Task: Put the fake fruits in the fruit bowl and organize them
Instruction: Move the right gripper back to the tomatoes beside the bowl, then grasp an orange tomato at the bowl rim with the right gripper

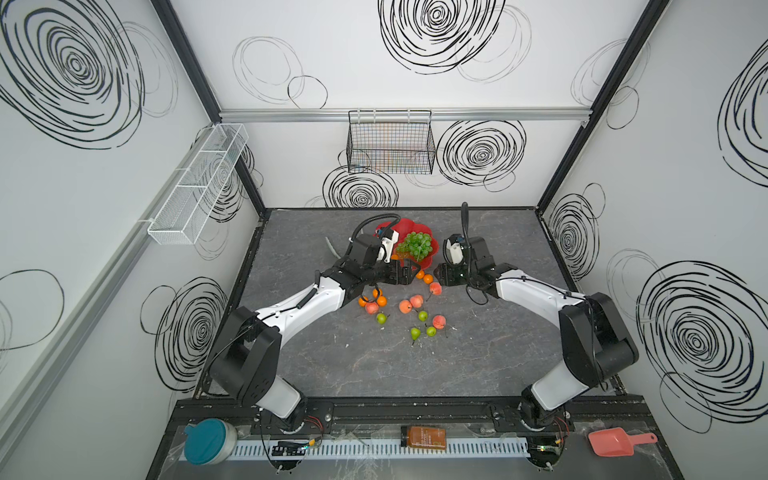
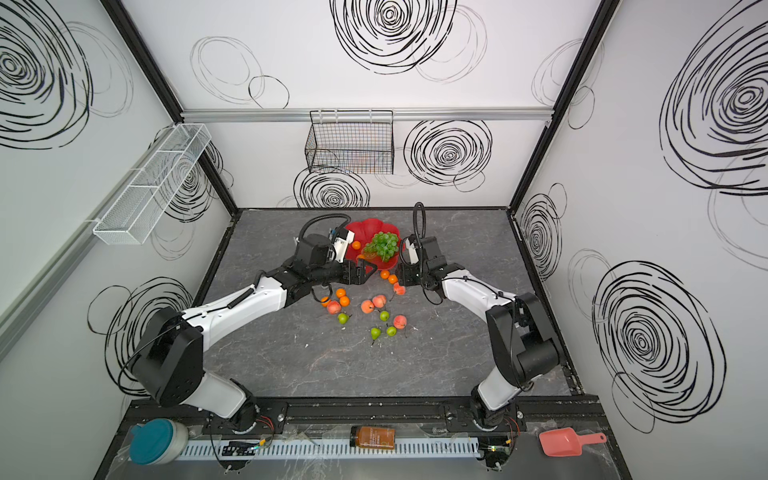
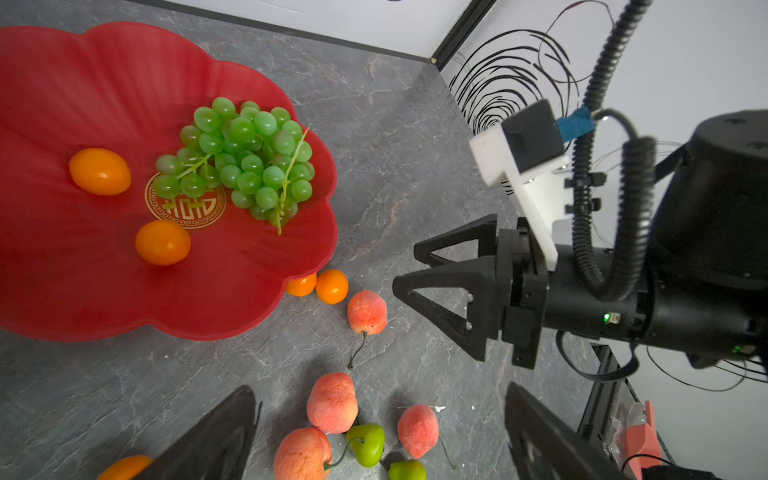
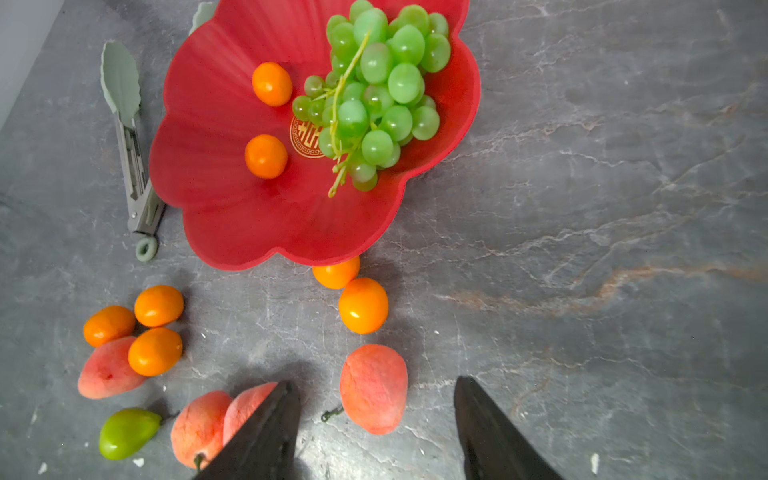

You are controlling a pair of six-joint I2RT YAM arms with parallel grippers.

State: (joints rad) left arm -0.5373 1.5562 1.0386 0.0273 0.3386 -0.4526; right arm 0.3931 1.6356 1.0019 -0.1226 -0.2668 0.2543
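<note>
The red fruit bowl [image 1: 405,226] [image 3: 104,83] [image 4: 216,124] holds a bunch of green grapes [image 1: 413,245] [image 3: 241,162] [image 4: 378,91] and two tangerines [image 3: 99,170] [image 4: 266,156]. Two more tangerines [image 4: 363,305] [image 3: 331,286] lie against its near rim. Peaches [image 1: 405,306], pears [image 1: 415,333] and tangerines [image 1: 381,301] are scattered on the table in front. My left gripper [image 1: 413,272] [image 3: 378,415] hangs open over peaches and pears. My right gripper [image 1: 437,275] [image 4: 374,382] is open, with a peach [image 4: 374,388] [image 1: 435,288] lying between its fingers, untouched.
Pale green tongs [image 4: 133,166] lie left of the bowl. A black wire basket [image 1: 390,143] hangs on the back wall, a white mesh rack [image 1: 195,183] on the left wall. The front ledge holds a teal-lidded jar [image 1: 208,440], an amber bottle [image 1: 423,437] and a pink scoop [image 1: 615,440].
</note>
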